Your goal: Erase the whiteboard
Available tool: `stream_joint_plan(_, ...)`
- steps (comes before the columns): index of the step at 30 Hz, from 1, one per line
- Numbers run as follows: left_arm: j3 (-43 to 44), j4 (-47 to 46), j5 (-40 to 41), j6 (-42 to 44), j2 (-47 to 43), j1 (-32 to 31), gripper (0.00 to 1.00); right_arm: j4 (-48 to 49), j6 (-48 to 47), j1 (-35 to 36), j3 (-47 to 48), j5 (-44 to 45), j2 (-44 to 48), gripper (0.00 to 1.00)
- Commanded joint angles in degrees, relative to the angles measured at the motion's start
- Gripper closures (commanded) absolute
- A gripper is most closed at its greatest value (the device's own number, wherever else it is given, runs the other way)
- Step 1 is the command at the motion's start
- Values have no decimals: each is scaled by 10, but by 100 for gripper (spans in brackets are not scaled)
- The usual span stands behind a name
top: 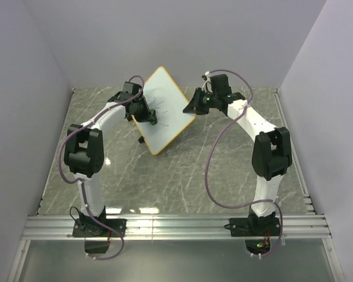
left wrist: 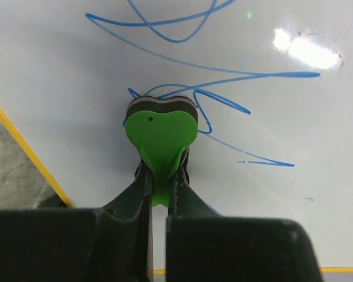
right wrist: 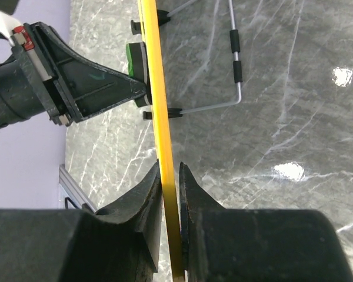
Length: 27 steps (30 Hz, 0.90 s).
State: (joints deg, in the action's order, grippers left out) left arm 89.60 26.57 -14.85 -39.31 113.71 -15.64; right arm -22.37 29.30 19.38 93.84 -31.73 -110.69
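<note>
The whiteboard (top: 169, 114) stands raised on edge at the back middle of the table, tilted like a diamond, with a thin orange rim. My right gripper (top: 194, 106) is shut on its right edge; in the right wrist view the yellow rim (right wrist: 156, 88) runs between the fingers of that gripper (right wrist: 169, 171). My left gripper (left wrist: 162, 173) is shut on the green-and-black eraser (left wrist: 162, 132), whose pad is pressed against the white face (left wrist: 65, 64). Blue scribbles (left wrist: 235, 75) cross the board above and to the right of the eraser. From the right wrist view the eraser (right wrist: 135, 59) touches the board's left side.
The grey marble table (top: 182, 182) lies under both arms. A wire stand (right wrist: 236, 64) with black sleeves sticks out behind the board. Pale walls close in the left, back and right sides. An aluminium rail (top: 176, 226) runs along the near edge.
</note>
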Motion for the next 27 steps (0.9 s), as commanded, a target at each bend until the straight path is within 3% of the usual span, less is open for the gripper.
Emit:
stream_joint_plan(1, -15, 86, -30, 44, 45, -97, 100, -119, -16, 26, 10, 40, -14, 100)
stream_joint_plan(6, -5, 87, -79, 27, 19, -141, 100, -123, -18, 25, 12, 42, -19, 100)
stream_joint_plan(17, -47, 46, -109, 17, 11, -142, 100, -125, -19, 25, 14, 41, -26, 100)
stream_joint_plan(20, -41, 44, -94, 23, 15, -133, 100, -127, -21, 25, 18, 43, -26, 100)
stream_joint_plan(27, -3, 34, -84, 27, 59, -20, 100, -123, -19, 25, 8, 39, -19, 100)
